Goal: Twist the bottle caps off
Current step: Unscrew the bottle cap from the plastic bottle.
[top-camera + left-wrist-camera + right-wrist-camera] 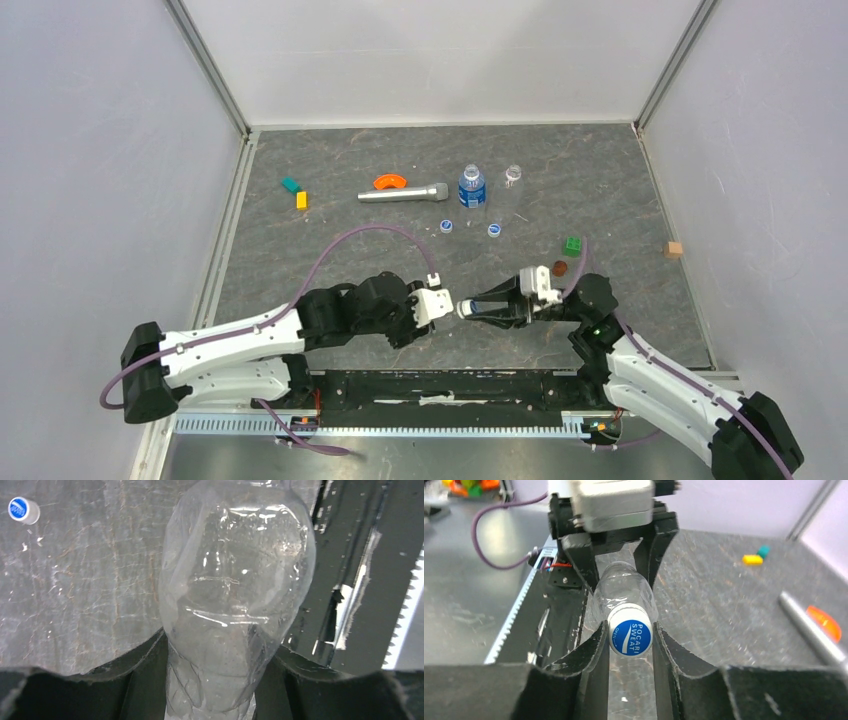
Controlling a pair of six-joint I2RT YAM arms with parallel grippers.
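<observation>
Plainly: clear bottle (623, 587), blue cap (630, 636) reading POCARI SWEAT.

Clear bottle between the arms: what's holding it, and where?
Both grippers. The left gripper clamps the clear bottle around its body; the right gripper is closed on its blue-topped cap.

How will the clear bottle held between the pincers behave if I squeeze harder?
Probably light: the clear bottle looks empty. Its thin wall shows creases at the left pincer, so it would likely buckle rather than resist. Smooth, round plastic may slip or rotate.
</observation>
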